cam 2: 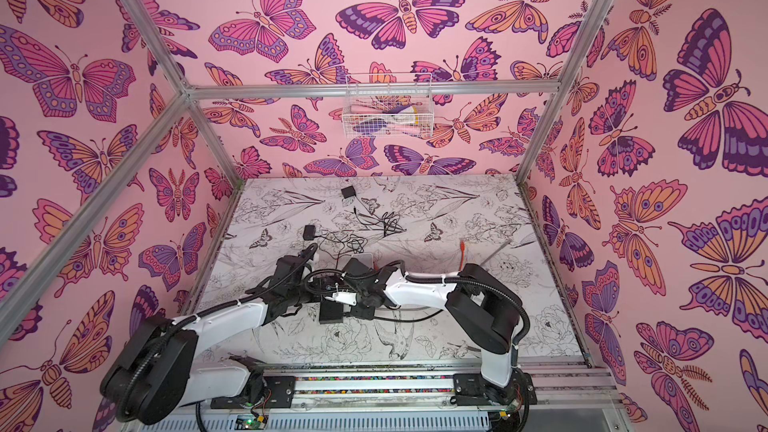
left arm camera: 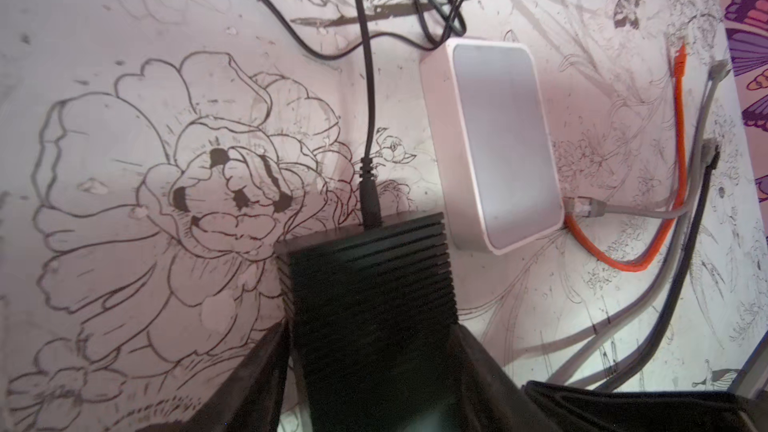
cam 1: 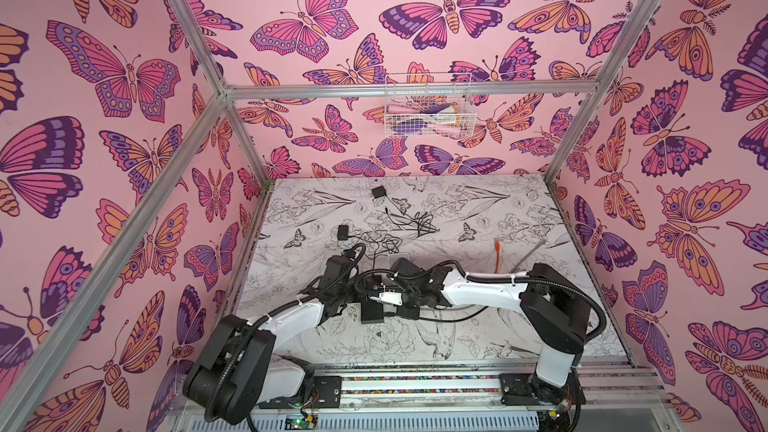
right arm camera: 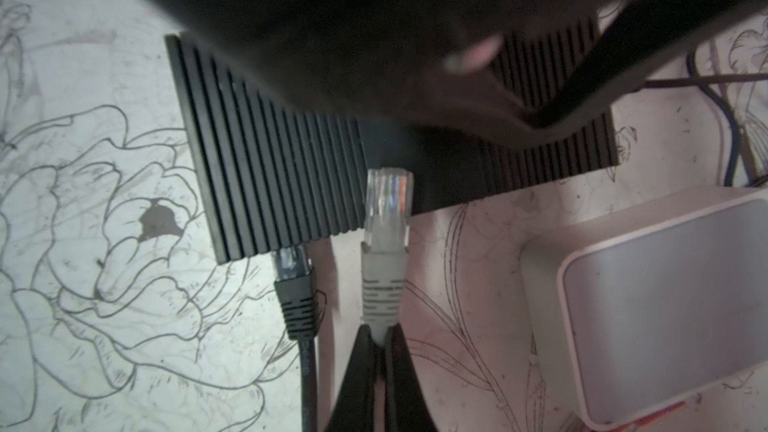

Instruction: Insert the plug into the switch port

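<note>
The switch is a black ribbed box, small in both top views under the two wrists. My left gripper is open and straddles it, with a sliver of table showing between one finger and the switch's side. The plug is grey with a clear tip. My right gripper is shut on its grey boot. The whole clear tip shows, overlapping the near edge of the switch. Beside it a black plug sits in a port.
A black power lead enters the switch's far side. A white box lies close beside the switch. Orange and grey cables trail off past it. Two black adapters with tangled leads lie further back.
</note>
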Controlling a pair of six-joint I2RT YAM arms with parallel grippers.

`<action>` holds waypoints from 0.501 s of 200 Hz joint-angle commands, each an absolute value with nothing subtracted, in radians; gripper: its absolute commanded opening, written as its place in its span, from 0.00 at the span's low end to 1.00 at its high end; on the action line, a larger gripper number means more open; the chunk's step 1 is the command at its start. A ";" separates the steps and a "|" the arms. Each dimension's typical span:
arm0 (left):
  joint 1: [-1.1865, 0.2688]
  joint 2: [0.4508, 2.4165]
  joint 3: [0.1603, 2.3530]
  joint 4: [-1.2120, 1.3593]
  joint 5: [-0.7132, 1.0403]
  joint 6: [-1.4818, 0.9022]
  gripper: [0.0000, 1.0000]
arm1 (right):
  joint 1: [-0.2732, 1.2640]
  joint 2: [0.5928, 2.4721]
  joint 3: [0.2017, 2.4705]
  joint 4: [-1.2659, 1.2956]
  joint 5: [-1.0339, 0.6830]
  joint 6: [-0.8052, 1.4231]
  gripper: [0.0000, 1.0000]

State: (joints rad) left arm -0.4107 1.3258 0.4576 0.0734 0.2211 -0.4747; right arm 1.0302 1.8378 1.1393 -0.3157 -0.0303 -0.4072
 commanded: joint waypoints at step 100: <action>-0.393 1.382 0.493 0.052 0.259 -0.428 0.62 | 1.016 1.793 1.091 -0.323 0.066 -0.355 0.00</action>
